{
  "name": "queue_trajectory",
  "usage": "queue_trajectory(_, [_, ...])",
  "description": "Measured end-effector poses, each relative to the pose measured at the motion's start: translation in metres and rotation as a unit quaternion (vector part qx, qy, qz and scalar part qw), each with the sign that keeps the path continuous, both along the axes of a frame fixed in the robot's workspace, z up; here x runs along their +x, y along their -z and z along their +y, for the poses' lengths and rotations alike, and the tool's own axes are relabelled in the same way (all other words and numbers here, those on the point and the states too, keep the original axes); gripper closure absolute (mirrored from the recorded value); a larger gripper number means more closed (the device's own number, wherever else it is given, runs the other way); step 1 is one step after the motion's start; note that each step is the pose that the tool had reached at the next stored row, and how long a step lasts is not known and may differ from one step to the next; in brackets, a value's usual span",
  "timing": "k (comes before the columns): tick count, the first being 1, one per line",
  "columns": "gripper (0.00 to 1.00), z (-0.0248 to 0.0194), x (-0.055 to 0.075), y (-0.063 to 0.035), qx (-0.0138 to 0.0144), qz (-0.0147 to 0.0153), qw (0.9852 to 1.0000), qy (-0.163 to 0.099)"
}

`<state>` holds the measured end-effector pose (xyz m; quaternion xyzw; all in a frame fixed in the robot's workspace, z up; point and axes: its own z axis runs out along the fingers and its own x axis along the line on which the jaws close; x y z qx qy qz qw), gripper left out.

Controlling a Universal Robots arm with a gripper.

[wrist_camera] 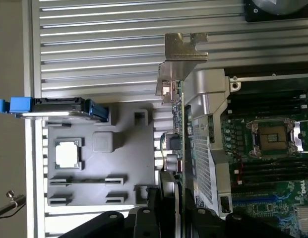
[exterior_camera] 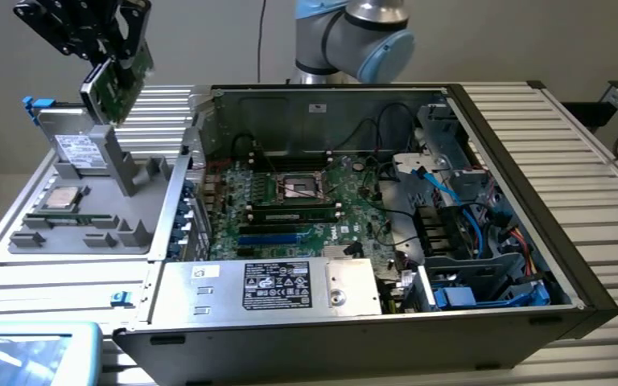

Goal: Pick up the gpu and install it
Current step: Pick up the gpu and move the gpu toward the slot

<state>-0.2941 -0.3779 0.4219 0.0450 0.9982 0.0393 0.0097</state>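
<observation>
The gpu (exterior_camera: 117, 87) hangs in the air at the exterior view's upper left, above the grey parts tray (exterior_camera: 138, 211). My gripper (exterior_camera: 110, 55) is shut on its upper edge, so the green board and silver-grey cover hang down tilted. In the wrist view the gpu (wrist_camera: 187, 124) appears edge-on with its metal bracket (wrist_camera: 182, 52) at the far end, clamped between my black fingers (wrist_camera: 153, 218). The open computer case (exterior_camera: 524, 185) lies to the exterior view's right of the card. Its motherboard (exterior_camera: 287, 193) is exposed, with blue expansion slots (exterior_camera: 271, 239) near the front.
On the tray, a silver hard drive (exterior_camera: 77, 149) with blue clips stands upright, and a CPU (exterior_camera: 64, 198) lies flat and a memory stick (exterior_camera: 73, 217) stands on its long edge. A power supply (exterior_camera: 277, 285) and cables (exterior_camera: 470, 217) crowd the case. The slatted metal table (exterior_camera: 599, 153) surrounds everything.
</observation>
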Motion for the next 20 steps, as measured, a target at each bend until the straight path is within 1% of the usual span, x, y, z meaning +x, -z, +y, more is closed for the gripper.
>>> queue_trajectory(2, [0.71,0.0000,0.007,-0.0017,0.0024,0.0010,1.0000,0.000])
queue_trajectory(4, [0.71,0.0000,0.015,-0.0038,0.0042,0.0022,1.0000,0.000])
queue_trajectory(9, [0.71,-0.0001,0.031,-0.0113,0.0067,0.0069,1.0000,0.000])
queue_trajectory(12, [0.71,-0.0004,0.042,-0.0161,0.0074,0.0094,0.9999,0.000])
queue_trajectory(15, [0.71,-0.0011,0.054,-0.0193,0.0074,0.0115,0.9999,0.000])
queue_trajectory(20, [0.71,-0.0037,0.073,-0.0225,0.0074,0.0168,0.9998,0.000])
